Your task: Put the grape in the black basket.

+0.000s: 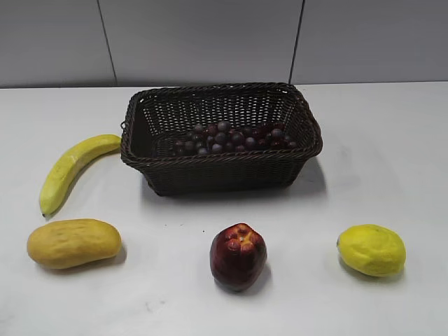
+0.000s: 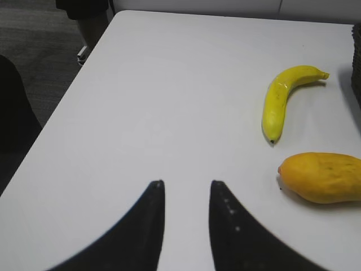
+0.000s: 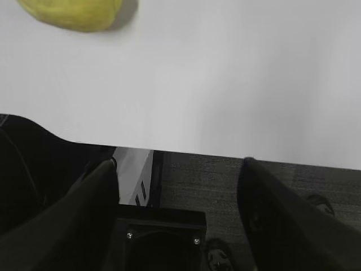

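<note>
Grape (image 1: 234, 137) lies inside the basket (image 1: 143, 150), task apparently done. Both arms sit off the fruit: left gripper (image 2: 186, 189) narrowly parted over bare table, right gripper (image 3: 177, 169) wide apart at the table edge (lemon (image 3: 73, 12) nearby). Next move, prob. none but parking.

On the white bench (image 1: 392, 161) the black basket (image 1: 220, 168) stands toward the back, with the grape (image 1: 234, 138) bunch lying inside along its floor. Left of the basket lies a banana (image 1: 72, 169), its upper end near the basket's rim. In front, well apart in a row, sit a mango (image 1: 73, 243), a dark red apple (image 1: 238, 256) and a lemon (image 1: 371, 250).
</note>
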You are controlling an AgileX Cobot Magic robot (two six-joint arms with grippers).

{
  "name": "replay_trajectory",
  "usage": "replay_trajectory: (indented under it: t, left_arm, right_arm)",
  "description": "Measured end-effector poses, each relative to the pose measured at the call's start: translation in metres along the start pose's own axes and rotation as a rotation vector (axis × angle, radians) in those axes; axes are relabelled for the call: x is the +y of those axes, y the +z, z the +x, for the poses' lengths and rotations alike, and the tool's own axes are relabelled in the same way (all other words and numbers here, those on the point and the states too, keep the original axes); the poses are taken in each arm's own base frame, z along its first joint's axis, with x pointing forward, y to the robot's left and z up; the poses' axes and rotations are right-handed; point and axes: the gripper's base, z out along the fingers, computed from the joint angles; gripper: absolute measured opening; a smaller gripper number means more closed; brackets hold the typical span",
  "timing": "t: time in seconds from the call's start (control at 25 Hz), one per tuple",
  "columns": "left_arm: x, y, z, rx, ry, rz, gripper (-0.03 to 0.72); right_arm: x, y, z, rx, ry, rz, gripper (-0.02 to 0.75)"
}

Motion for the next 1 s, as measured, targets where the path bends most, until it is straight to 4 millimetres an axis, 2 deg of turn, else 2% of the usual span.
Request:
replay_trajectory:
  t: [0.4,0.72,1.0]
  left_arm:
    - [0.0,0.0,0.0,0.0,0.0,0.0,0.217]
    - [0.0,0.0,0.0,0.0,0.0,0.0,0.216]
    - [0.0,0.0,0.0,0.0,0.0,0.0,0.216]
  right_arm:
    - [0.009,0.0,0.078,-0.17,-0.013,0.02,0.499]
    - [0.017,-0.031,0.122,-0.553,-0.046,0.065,0.499]
    - [0.021,-0.041,0.156,-0.825,-0.067,0.1,0.499]
